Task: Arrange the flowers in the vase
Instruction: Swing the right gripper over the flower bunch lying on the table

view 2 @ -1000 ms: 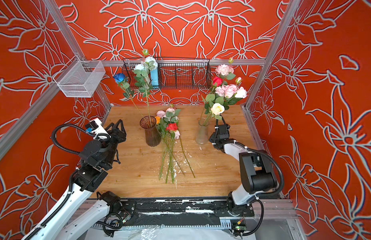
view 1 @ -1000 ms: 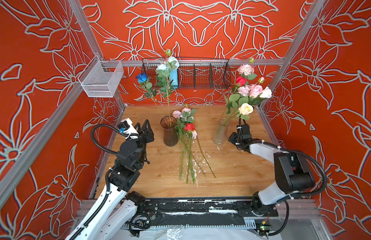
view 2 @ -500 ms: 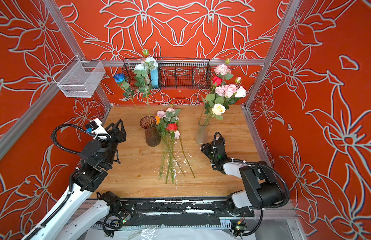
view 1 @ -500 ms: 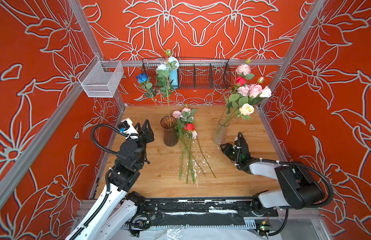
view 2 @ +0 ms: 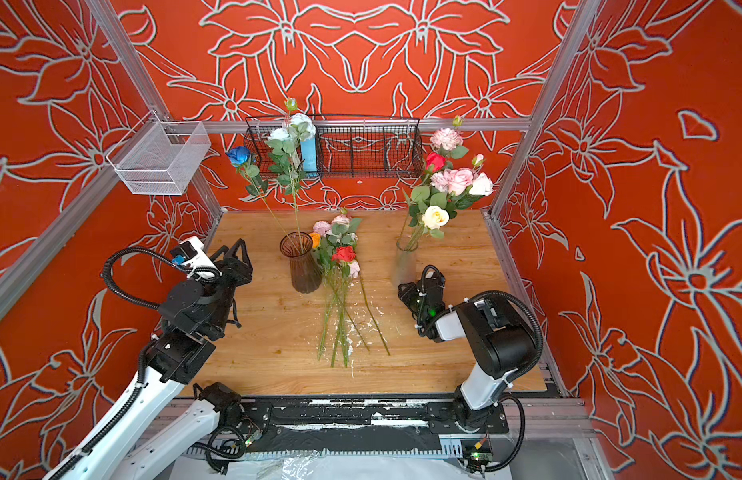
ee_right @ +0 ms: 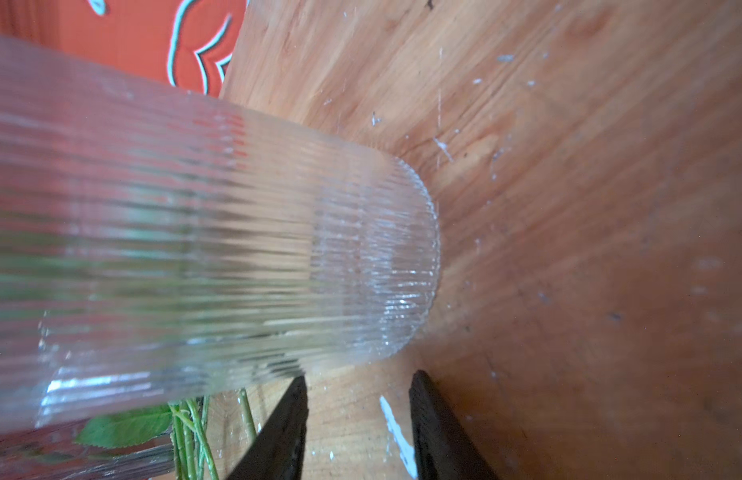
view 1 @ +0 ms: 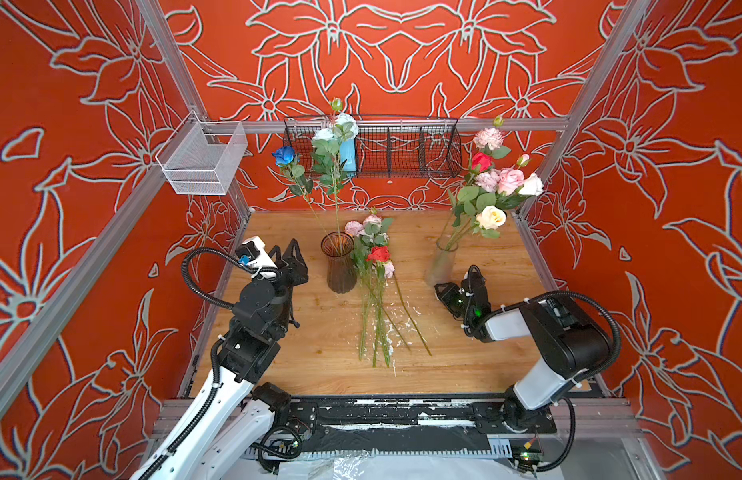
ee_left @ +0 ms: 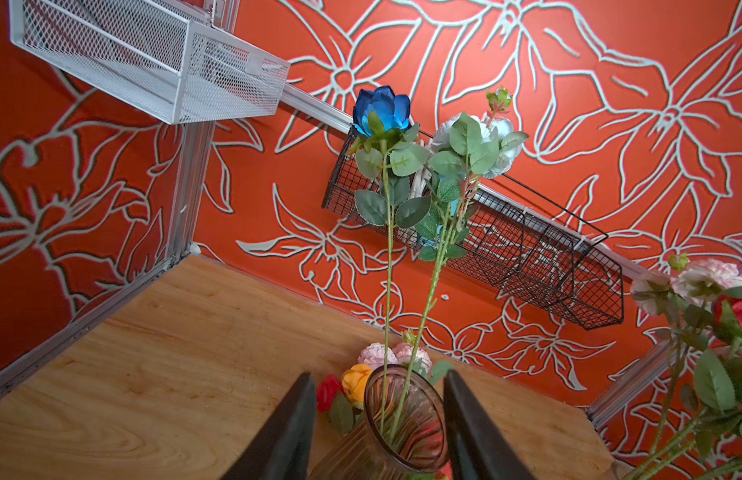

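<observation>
- The loose flowers lie flat on the wooden table. Their long axis runs front to back, with pink, red and orange blooms toward the back wall and bare stem ends toward the robot's base. One stem splays off to the right.
- Their stems are thin and green, the leaves serrated, the blooms tightly layered.
- The brown vase stands upright just left of those blooms. It is ribbed, translucent amber glass, waisted, with a round mouth.
- It holds two stems: a blue rose leaning left, and a stem of white blooms standing nearly vertical.
- The clear vase is finely ribbed glass and carries a bunch of pink, red, white and cream blooms that leans right. It stands upright on the table in both top views.
- The left gripper sits left of the brown vase and apart from it. Its fingers are parted and empty. In the left wrist view the vase mouth lies beyond them.
- The right gripper is low at the foot of the clear vase, on the near side. Its black fingers are spread with only bare wood between them, grasping nothing. Whether the tips touch the glass, I cannot tell.
- The loose flowers lie between the two grippers, clear of both.
</observation>
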Available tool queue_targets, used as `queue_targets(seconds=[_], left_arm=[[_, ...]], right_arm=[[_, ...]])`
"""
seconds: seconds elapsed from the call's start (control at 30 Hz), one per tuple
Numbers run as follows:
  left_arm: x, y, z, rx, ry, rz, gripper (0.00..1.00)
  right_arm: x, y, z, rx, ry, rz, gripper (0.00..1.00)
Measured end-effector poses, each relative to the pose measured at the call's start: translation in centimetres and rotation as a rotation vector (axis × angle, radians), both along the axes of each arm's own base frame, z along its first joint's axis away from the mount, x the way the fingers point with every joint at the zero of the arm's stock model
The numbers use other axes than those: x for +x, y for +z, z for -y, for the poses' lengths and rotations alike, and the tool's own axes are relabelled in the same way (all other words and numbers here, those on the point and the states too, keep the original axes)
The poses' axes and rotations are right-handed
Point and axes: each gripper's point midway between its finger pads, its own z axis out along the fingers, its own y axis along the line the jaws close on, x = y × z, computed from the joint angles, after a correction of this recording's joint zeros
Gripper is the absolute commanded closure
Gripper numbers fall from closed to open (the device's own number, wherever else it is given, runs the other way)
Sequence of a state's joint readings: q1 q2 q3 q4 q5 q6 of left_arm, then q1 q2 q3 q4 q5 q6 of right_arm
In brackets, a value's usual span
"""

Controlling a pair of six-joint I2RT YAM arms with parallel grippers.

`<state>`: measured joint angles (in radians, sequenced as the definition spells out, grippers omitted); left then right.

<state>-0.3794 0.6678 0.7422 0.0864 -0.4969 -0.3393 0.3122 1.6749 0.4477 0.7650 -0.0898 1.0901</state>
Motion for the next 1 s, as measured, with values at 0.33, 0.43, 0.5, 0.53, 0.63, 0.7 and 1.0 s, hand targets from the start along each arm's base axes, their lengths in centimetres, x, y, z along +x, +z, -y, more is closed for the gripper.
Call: queue_targets(seconds=[0.33, 0.43, 0.5, 0.53, 0.63, 0.7, 1.0], left_arm=[[0.0, 0.0, -0.1, 0.005, 0.004, 0.001, 0.5], [0.0, 0.0, -0.1, 0.005, 0.005, 0.001, 0.5], [0.0, 0.0, -0.1, 0.005, 0.005, 0.001, 0.5], [0.0, 0.1, -0.1, 0.005, 0.006, 0.002, 0.5], [0.0, 0.1, -0.1, 0.004, 0.007, 0.003, 0.5], [0.0, 0.1, -0.1, 0.004, 0.007, 0.003, 0.5], [0.0, 0.1, -0.1, 0.004, 0.008, 0.003, 0.49]], right_arm=[[2.7, 0.2, 0.5, -0.028, -0.072, 0.018, 0.52], [3.7, 0.3, 0.7, -0.035, -0.085, 0.017, 0.52], [4.1, 0.2, 0.8, -0.042, -0.088, 0.015, 0.52], [4.3, 0.2, 0.8, -0.046, -0.088, 0.015, 0.52], [4.4, 0.2, 1.0, -0.057, -0.088, 0.012, 0.51], [4.5, 0.2, 1.2, -0.059, -0.092, 0.01, 0.51], [1.8, 3.6, 0.7, -0.162, -0.035, 0.008, 0.5]])
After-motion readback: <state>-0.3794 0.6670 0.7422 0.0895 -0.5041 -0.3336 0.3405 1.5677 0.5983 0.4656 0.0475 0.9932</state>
